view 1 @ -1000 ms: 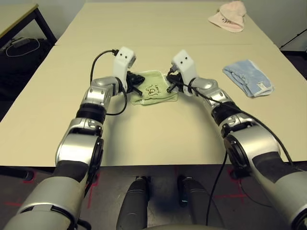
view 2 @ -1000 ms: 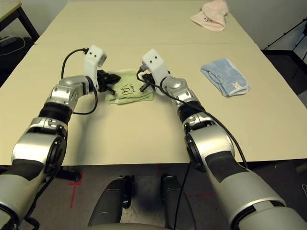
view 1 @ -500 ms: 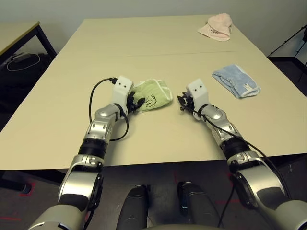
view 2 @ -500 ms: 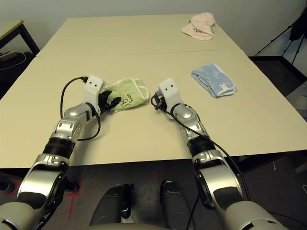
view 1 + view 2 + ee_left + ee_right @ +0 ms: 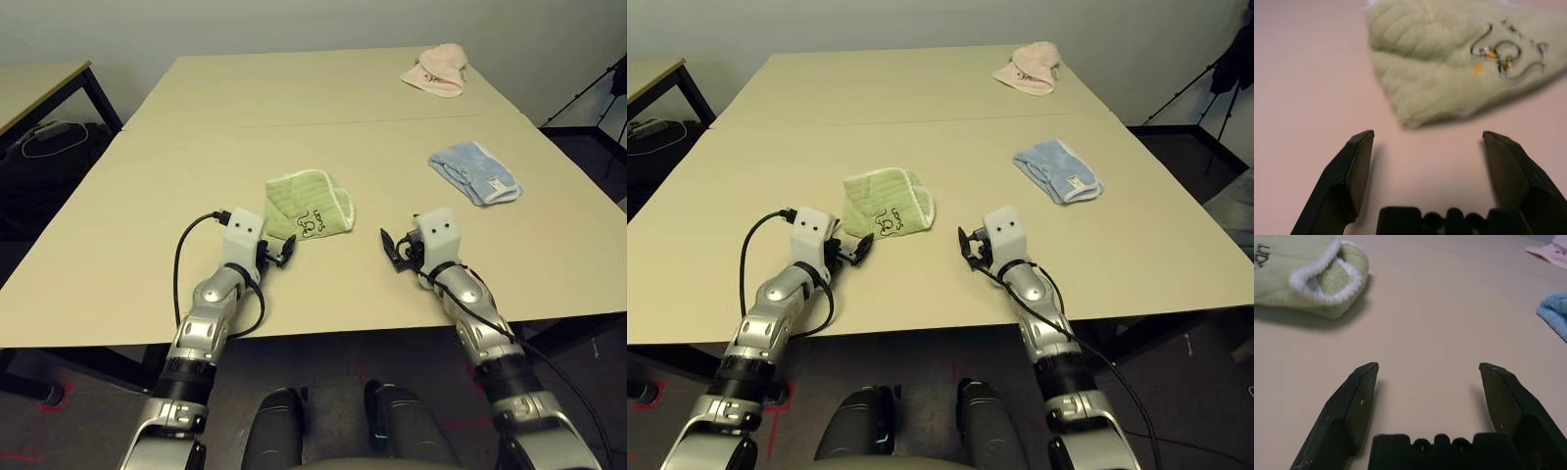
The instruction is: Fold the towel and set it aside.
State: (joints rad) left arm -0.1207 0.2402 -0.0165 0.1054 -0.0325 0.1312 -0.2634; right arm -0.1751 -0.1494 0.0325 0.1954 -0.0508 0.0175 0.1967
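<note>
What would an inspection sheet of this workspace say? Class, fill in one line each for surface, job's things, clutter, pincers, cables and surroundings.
Surface: beige table, with a seam running across it.
Job's things: green towel lies folded, swan mark up, free of both pincers.
Clutter: blue towel on the robot's right; pink towel at the far right corner.
Pincers: left pincer open just short of the green towel; right pincer open over bare table.
Cables: black cable loops off the left wrist; another runs along the right forearm.
Surroundings: second table to the left; tripod legs to the right.
</note>
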